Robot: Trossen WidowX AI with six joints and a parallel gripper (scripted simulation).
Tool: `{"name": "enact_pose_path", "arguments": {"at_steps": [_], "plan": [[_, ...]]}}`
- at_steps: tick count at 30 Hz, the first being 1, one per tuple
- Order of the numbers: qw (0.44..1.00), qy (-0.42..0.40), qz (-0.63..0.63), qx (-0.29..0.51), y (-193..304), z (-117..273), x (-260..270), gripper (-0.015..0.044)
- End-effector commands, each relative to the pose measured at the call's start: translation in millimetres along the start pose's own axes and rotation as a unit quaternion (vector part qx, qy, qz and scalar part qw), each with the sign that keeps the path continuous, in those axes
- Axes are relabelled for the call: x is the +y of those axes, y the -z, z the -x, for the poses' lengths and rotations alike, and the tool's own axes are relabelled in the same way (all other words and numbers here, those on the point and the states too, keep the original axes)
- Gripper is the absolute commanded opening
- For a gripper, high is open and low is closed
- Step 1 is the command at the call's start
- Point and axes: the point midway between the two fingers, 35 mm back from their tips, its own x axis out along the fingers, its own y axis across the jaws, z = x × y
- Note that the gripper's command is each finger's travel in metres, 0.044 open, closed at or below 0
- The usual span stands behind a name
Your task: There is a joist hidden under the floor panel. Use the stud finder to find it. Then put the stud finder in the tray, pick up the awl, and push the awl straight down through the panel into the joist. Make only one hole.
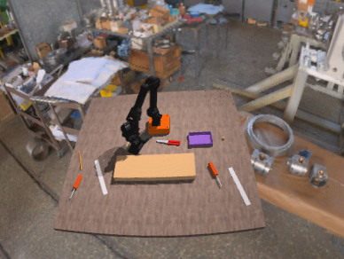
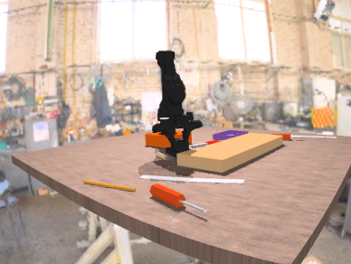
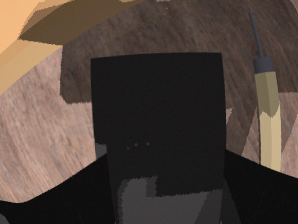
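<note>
Workshop benches and shelves, heaped with parts, surround a brown tabletop where a black robot arm works. Its gripper is clamped on a dark block, apparently the stud finder, near one end of the tan floor panel. Just beside the gripper lies the pale-handled awl, its spike bare. Farther out, a red-handled tool rests between the orange box and the purple tray. Orange-handled screwdrivers and white strips flank the panel, with a yellow pencil near one table edge.
</note>
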Motion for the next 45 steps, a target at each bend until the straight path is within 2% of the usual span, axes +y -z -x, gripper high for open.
{"name": "enact_pose_path", "arguments": {"at_steps": [1,3,18,25,45], "plan": [[1.0,0.0,-0.002,-0.004,-6.7,9.4,-0.8,0.0037],[1.0,0.0,-0.002,-0.004,-10.9,18.4,-1.3,0.0],[1.0,0.001,-0.002,-0.004,-28.0,96.1,-0.3,0.0],[1.0,-0.003,0.009,-0.004,-38.2,98.6,-0.3,0.0],[0.995,-0.027,0.1,-0.005,-120.8,98.3,2.4,0.0]]}}
